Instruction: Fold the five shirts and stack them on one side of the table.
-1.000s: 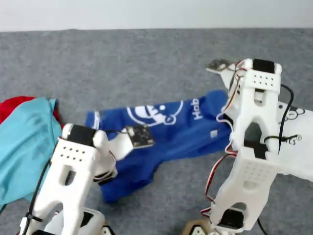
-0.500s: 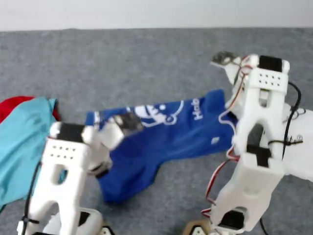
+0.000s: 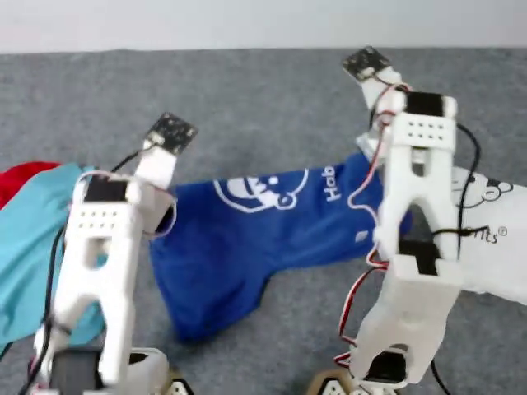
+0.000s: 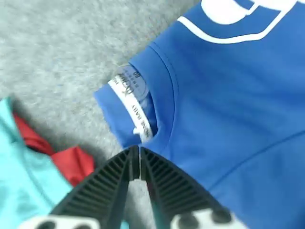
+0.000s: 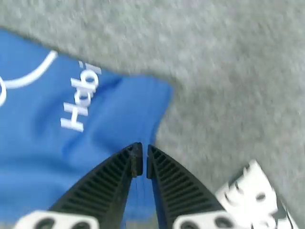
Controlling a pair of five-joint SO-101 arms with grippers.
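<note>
Blue shirt point(image 3: 247, 239) folded in half lengthwise in the middle of counter point(image 3: 247, 107), collar toward 9 o'clock. Left end effector point(image 4: 139, 155) closed, empty, above the collar. Right end effector point(image 5: 141, 157) closed, empty, over the shirt's 3 o'clock edge. Teal shirt point(image 3: 33, 239) over red shirt point(image 3: 20, 174) at 9 o'clock; white shirt point(image 3: 494, 247) at 3 o'clock.

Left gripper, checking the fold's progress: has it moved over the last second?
Yes. The left gripper swung from by the blue shirt's sleeve away toward its collar, nearer the teal shirt.
</note>
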